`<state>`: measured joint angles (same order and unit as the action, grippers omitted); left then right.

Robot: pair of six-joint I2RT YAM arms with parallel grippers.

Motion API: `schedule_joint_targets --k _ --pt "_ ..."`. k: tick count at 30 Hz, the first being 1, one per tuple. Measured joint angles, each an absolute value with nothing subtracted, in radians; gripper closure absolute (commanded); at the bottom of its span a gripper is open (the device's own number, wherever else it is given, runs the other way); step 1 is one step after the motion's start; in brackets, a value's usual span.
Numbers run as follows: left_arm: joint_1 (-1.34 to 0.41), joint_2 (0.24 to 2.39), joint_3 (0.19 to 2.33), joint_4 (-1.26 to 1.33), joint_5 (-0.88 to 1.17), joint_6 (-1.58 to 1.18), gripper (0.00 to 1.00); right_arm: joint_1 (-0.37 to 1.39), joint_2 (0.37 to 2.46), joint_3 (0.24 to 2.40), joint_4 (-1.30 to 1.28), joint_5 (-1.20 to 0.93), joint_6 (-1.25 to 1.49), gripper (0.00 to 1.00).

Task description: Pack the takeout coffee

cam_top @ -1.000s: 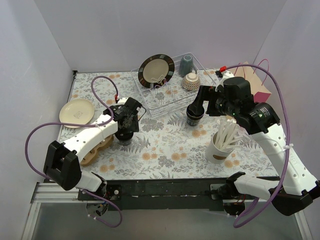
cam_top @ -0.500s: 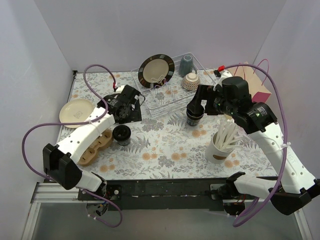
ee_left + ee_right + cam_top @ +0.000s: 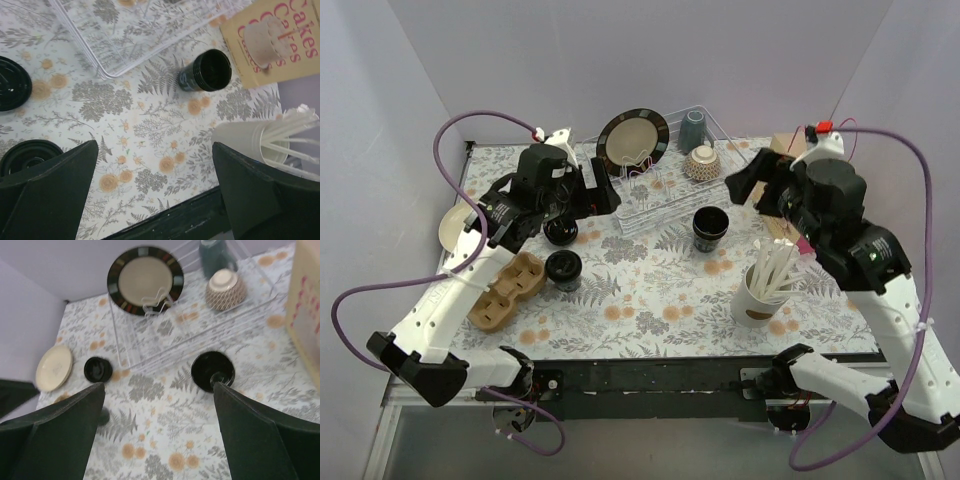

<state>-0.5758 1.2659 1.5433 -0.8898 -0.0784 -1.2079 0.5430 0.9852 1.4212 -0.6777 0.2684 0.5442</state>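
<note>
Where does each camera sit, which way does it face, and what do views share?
Top external: above and behind the arm bases, facing down at the table; both arms show, left hand and right hand open.
Left wrist: on the left arm, facing down at the open black cup and stirrer cup; own fingers at bottom corners.
Right wrist: on the right arm, facing down toward the dish rack; own fingers likewise.
Shared: all three show the open black cup.
</note>
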Motion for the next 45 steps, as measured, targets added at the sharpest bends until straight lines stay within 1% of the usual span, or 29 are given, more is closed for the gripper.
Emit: schedule_joint_targets --k 2,5,6,8,9,11,12,13,15,18,23,29,36,43,45 --pt "-0.576 1.26 1.529 -0.879 -0.025 -1.195 0.02 0.538 1.075 1.553 -0.73 0.321 0.513 0.01" --pt "-0.583 1.254 1.497 -0.861 0.021 -1.182 0.02 0.51 1.254 1.768 -0.888 0.373 0.469 0.01" --pt "-0.587 1.25 1.485 -0.854 0.035 -1.179 0.02 0.495 1.32 1.835 -0.949 0.386 0.459 0.05" --pt "-0.592 1.235 1.472 -0.85 0.067 -1.179 0.02 0.455 1.463 1.959 -1.061 0.414 0.432 0.08" --pt "-0.595 1.229 1.47 -0.848 0.078 -1.182 0.02 0.434 1.514 1.99 -1.096 0.419 0.418 0.15" --pt "-0.601 1.206 1.465 -0.832 0.127 -1.192 0.02 0.382 1.584 2.012 -1.15 0.416 0.39 0.23" --pt "-0.604 1.196 1.463 -0.826 0.144 -1.195 0.02 0.353 1.606 2.012 -1.172 0.413 0.379 0.29" --pt "-0.606 1.183 1.459 -0.821 0.163 -1.2 0.02 0.322 1.62 2.012 -1.188 0.412 0.37 0.32" --pt "-0.614 1.151 1.446 -0.808 0.193 -1.206 0.02 0.267 1.63 2.013 -1.205 0.413 0.355 0.35" --pt "-0.631 1.114 1.431 -0.809 0.214 -1.212 0.02 0.196 1.623 2.032 -1.195 0.429 0.321 0.36" --pt "-0.675 1.086 1.41 -0.815 0.213 -1.2 0.02 0.163 1.557 2.025 -1.111 0.431 0.253 0.35" --pt "-0.722 1.085 1.402 -0.842 0.148 -1.165 0.02 0.101 1.473 1.992 -1.037 0.414 0.189 0.36" --pt "-0.749 1.084 1.402 -0.864 0.062 -1.128 0.02 0.052 1.509 2.011 -1.046 0.38 0.149 0.36" --pt "-0.773 1.082 1.402 -0.869 -0.012 -1.099 0.02 0.027 1.54 2.037 -1.05 0.317 0.118 0.4" --pt "-0.784 1.082 1.402 -0.873 -0.03 -1.091 0.02 0.019 1.54 2.033 -1.046 0.281 0.101 0.44"
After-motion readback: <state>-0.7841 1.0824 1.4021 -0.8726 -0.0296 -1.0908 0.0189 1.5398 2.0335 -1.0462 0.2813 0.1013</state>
